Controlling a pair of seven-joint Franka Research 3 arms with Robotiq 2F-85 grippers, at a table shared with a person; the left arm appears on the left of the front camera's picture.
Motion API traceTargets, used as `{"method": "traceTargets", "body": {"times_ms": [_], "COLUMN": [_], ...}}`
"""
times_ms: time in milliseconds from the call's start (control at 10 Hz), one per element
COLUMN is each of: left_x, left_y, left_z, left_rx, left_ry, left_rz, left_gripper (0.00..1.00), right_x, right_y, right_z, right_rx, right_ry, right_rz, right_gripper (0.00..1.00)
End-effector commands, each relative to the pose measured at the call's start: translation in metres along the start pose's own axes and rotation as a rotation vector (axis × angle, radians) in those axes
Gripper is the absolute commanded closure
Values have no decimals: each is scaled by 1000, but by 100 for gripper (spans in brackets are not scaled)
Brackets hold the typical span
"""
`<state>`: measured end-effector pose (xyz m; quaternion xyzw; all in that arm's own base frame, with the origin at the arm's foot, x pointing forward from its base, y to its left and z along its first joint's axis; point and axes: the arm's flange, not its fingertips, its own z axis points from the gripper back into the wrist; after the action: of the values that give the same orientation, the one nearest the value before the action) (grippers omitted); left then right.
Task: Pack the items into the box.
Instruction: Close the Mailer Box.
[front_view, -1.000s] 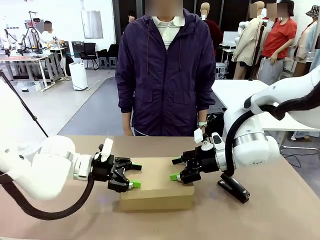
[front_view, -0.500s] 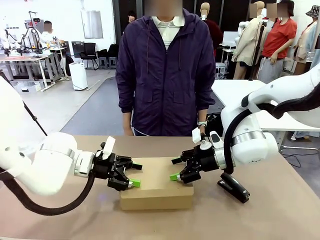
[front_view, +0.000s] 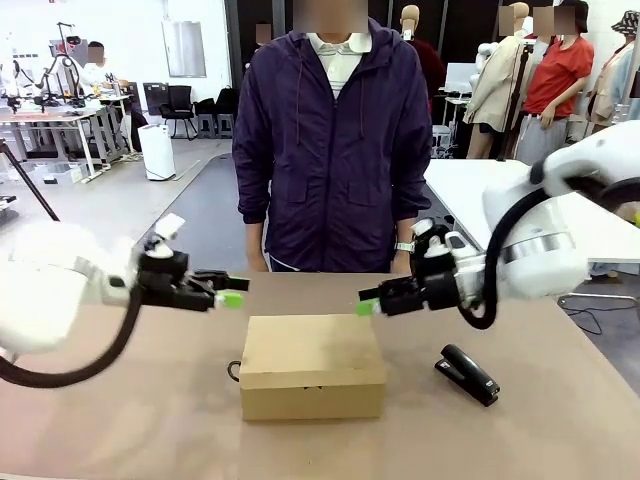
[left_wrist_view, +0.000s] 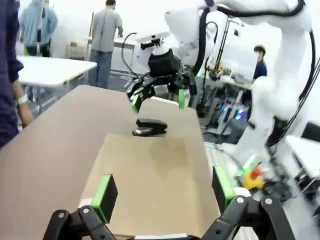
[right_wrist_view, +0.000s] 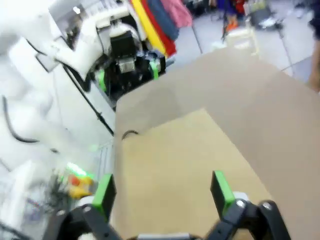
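Both grippers spread above brown table (front_view: 560, 420); background workshop, seemingly.

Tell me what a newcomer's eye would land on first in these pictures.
The closed cardboard box sits mid-table, lid down. Flanking it, the left hand and the right hand hover open and empty above the table, one off each far corner of the box. A person in a dark purple jacket stands at the far edge, and a black stapler lies to the box's right.

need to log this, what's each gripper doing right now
left gripper: open, holding nothing, raised left of the box.
right gripper: open, holding nothing, raised right of the box.
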<state>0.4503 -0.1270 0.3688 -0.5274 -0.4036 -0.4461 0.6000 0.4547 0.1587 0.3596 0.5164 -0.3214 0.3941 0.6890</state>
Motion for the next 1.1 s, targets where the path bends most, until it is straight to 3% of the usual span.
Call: {"method": "traceTargets", "body": {"times_ms": [0, 200, 300, 500, 600, 700, 800, 1000], "left_x": [16, 13, 8, -11, -19, -23, -21, -21], "left_y": [-4, -13, -23, -38, -39, -32, -39, -39], "left_z": [49, 115, 158, 226, 242, 246, 245, 245], "left_rx": [0, 10, 12, 164, 162, 165, 152, 152], "left_ry": [36, 32, -30, -151, -222, -273, -143, -143], "left_rz": [281, 565, 661, 783, 772, 729, 775, 775], "left_gripper": [0, 0, 0, 0, 0, 0, 0, 0], "right_x": [18, 9, -2, -33, -45, -49, -46, -46], "right_y": [16, 24, 30, 36, 33, 22, 30, 30], "right_z": [70, 149, 191, 252, 264, 263, 274, 274], "right_rx": [99, 141, 119, 8, -38, -109, 11, 11], "right_ry": [16, -23, -58, -223, -266, -233, -206, -206], "right_rz": [-364, -644, -765, -935, -968, -988, -925, -925], "right_gripper": [0, 0, 0, 0, 0, 0, 0, 0]}}
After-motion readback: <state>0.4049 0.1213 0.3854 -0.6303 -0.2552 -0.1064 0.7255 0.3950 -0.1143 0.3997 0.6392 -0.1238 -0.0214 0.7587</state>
